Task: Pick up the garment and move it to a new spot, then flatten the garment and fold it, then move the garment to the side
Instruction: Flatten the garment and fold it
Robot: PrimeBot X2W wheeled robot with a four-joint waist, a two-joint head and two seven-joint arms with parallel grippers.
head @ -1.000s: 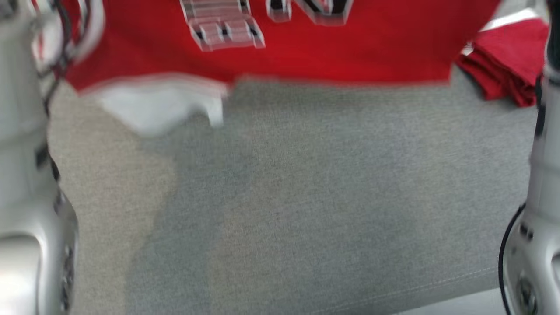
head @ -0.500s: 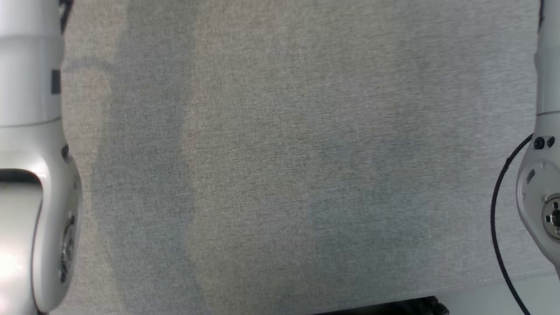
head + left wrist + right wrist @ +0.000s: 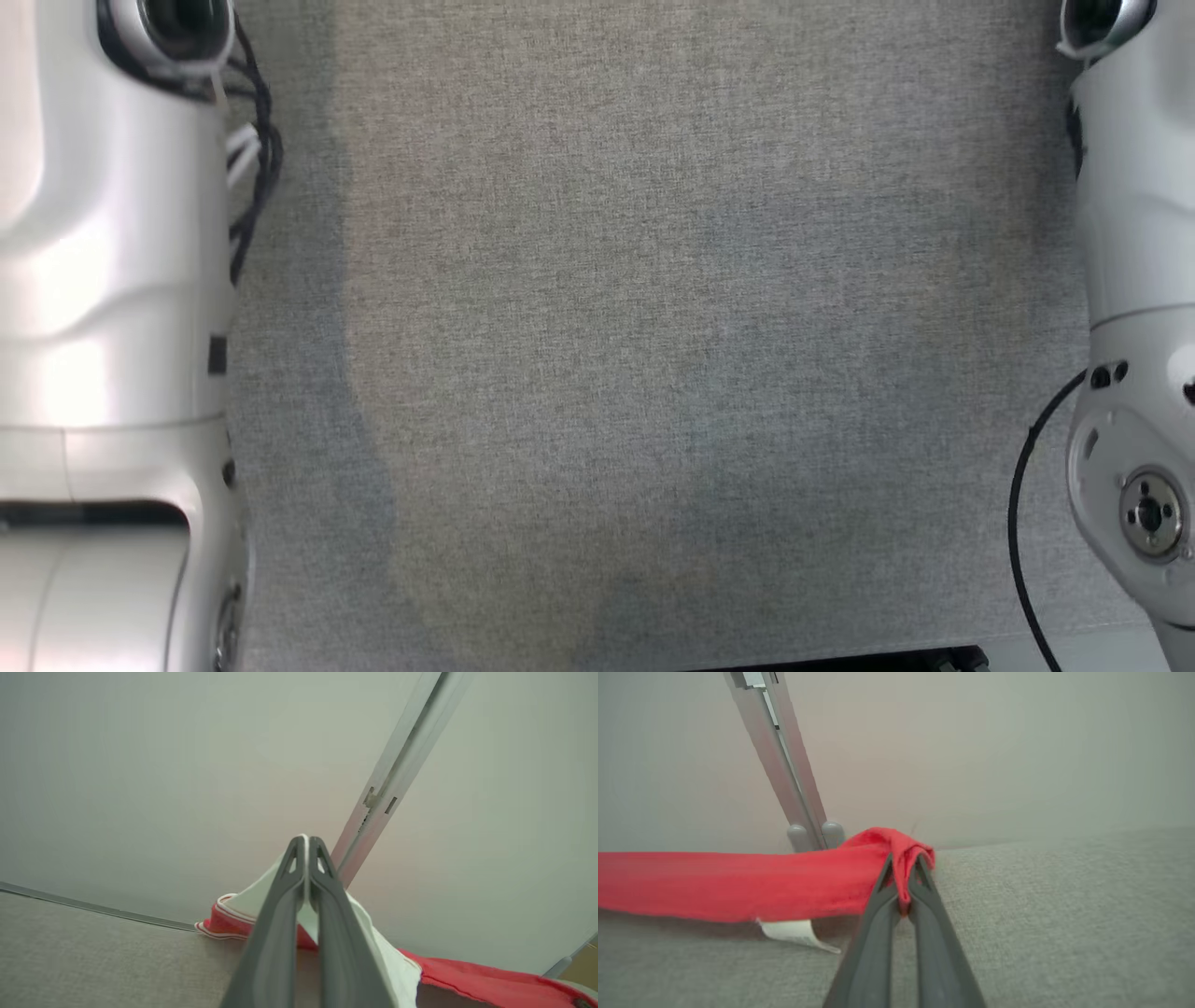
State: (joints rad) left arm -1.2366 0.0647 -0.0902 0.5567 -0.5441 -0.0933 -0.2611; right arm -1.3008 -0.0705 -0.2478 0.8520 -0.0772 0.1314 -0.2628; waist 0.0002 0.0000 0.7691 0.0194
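The garment [image 3: 738, 882] is red with white trim. In the right wrist view it stretches leftward as a taut red band just above the grey cloth surface, and my right gripper [image 3: 903, 863] is shut on its bunched red end. A white tag [image 3: 794, 933] hangs below the band. In the left wrist view my left gripper [image 3: 306, 842] is shut on a white part of the garment [image 3: 243, 905], with red fabric trailing to the lower right. The head view holds my two pale forearms, left [image 3: 112, 280] and right [image 3: 1134, 280], at its side edges.
A grey cloth-covered table [image 3: 635, 355] spreads between my arms in the head view, its near edge at the bottom. A pale wall with a slanting metal rail [image 3: 402, 765] stands behind the table in both wrist views.
The head view has swung down: the red garment and the folded red pile seen a second ago have left the picture, and bare grey cloth lies between my forearms.
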